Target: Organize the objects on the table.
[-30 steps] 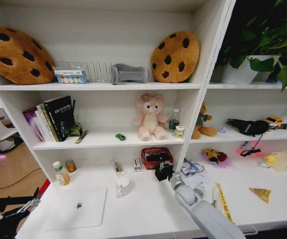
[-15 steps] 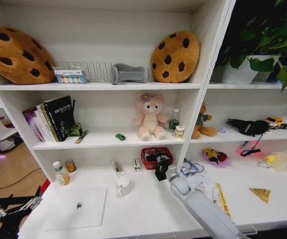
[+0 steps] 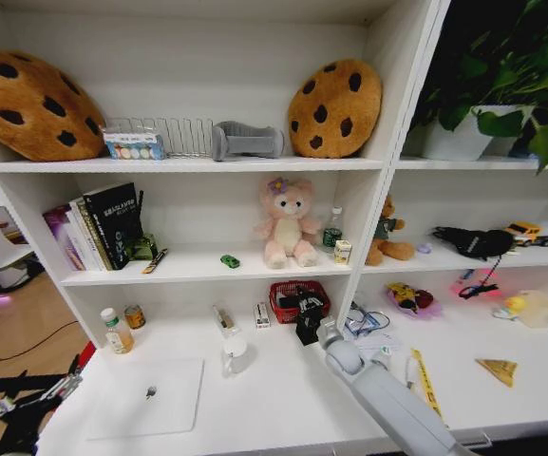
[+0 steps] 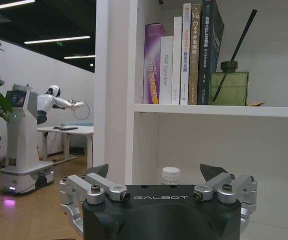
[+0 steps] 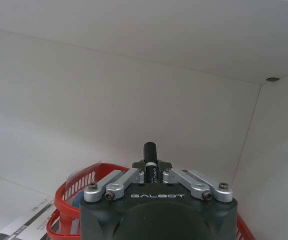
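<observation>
Pen (image 5: 149, 159) clamped in our right gripper (image 3: 308, 322), now nearer the red basket (image 3: 287, 294); left gripper (image 4: 159, 181) open, idle.

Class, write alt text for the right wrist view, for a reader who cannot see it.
The right arm's black tool is shut on a slim black pen, held above a red plastic mesh basket. Behind them are the plain white back wall and underside of a shelf.
</observation>
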Robot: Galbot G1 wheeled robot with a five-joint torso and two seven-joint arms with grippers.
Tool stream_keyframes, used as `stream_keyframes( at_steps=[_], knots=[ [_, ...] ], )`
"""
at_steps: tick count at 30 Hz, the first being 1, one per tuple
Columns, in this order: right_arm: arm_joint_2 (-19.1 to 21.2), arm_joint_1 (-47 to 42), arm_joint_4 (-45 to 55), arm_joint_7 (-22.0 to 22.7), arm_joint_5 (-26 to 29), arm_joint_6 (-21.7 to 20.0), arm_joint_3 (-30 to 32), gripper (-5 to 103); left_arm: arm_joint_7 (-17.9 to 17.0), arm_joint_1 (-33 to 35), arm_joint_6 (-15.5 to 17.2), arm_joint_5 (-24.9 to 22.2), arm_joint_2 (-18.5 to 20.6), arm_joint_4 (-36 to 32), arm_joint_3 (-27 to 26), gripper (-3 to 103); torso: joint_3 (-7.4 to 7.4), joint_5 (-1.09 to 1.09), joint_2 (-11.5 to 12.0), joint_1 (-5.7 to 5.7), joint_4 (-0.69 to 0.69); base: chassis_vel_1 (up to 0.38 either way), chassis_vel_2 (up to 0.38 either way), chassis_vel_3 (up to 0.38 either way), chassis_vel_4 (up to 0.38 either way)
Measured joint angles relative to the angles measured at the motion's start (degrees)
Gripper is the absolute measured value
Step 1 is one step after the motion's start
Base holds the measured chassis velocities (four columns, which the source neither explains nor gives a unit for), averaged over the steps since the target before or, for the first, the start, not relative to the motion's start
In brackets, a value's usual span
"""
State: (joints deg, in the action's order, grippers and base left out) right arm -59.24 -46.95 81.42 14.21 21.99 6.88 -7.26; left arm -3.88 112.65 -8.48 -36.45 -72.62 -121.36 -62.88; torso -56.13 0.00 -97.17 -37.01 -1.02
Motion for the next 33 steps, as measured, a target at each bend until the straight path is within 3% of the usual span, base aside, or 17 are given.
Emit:
stream_keyframes(
  at_steps=[3,6,10,13,18,20,21,23,28,33],
  knots=[
    [-0.2,-0.1,0.1,-0.3,0.0,0.1,-0.1,11,0.0,0.1,0.0,-0.1,-0.1,-0.1,-0.1,100,0.00,0.00,0.0,0.00,0.01,0.000,0.000,0.000,0.000],
    [-0.4,-0.2,0.2,-0.7,0.2,0.2,-0.5,27,0.0,0.5,-0.3,-0.3,-0.4,0.0,-0.4,100,0.00,0.00,0.0,0.00,0.01,0.000,0.000,0.000,0.000],
    [-0.4,0.0,0.2,-0.7,0.2,0.2,-0.6,37,0.1,0.6,-0.4,-0.5,-0.5,0.0,-0.6,100,0.00,0.00,0.0,0.00,0.01,0.000,0.000,0.000,0.000],
    [0.0,0.1,0.6,-0.7,0.4,0.2,-0.4,54,0.1,0.4,-0.4,-0.5,-0.4,0.0,-0.6,100,0.00,0.00,0.0,0.00,0.01,0.000,0.000,0.000,0.000],
    [0.6,-1.1,1.7,-0.7,0.4,0.1,0.2,64,0.1,0.2,-0.4,-0.4,-0.3,0.0,-0.3,100,0.00,0.00,0.0,0.00,0.00,0.000,0.000,0.000,0.000],
    [1.2,-2.5,3.0,-0.6,0.3,0.1,0.9,76,0.1,0.1,-0.4,-0.2,-0.3,-0.1,-0.1,100,0.00,0.00,0.0,0.00,0.00,0.000,0.000,0.000,0.000],
    [1.2,-2.5,3.0,-0.6,0.3,0.1,0.9,76,0.1,0.1,-0.4,-0.2,-0.3,-0.1,-0.1,100,0.00,0.00,0.0,0.00,0.00,0.000,0.000,0.000,0.000],
    [2.2,-3.9,5.4,-0.7,0.4,0.0,1.9,91,0.1,0.1,-0.4,-0.2,-0.3,-0.2,-0.1,100,0.00,0.00,0.0,0.00,0.00,0.000,0.000,0.000,0.000],
    [2.8,-4.6,6.9,-1.0,0.8,-0.1,2.4,100,0.1,0.2,-0.4,-0.2,-0.3,-0.3,-0.1,100,0.00,0.00,0.0,0.00,0.00,0.000,0.000,0.000,0.000],
    [4.6,-7.0,12.2,-2.6,2.5,0.0,3.8,100,0.1,0.4,-0.4,-0.3,-0.5,-0.7,-0.1,100,0.00,0.00,0.0,0.00,0.01,0.000,0.000,0.000,0.000]
  ],
)
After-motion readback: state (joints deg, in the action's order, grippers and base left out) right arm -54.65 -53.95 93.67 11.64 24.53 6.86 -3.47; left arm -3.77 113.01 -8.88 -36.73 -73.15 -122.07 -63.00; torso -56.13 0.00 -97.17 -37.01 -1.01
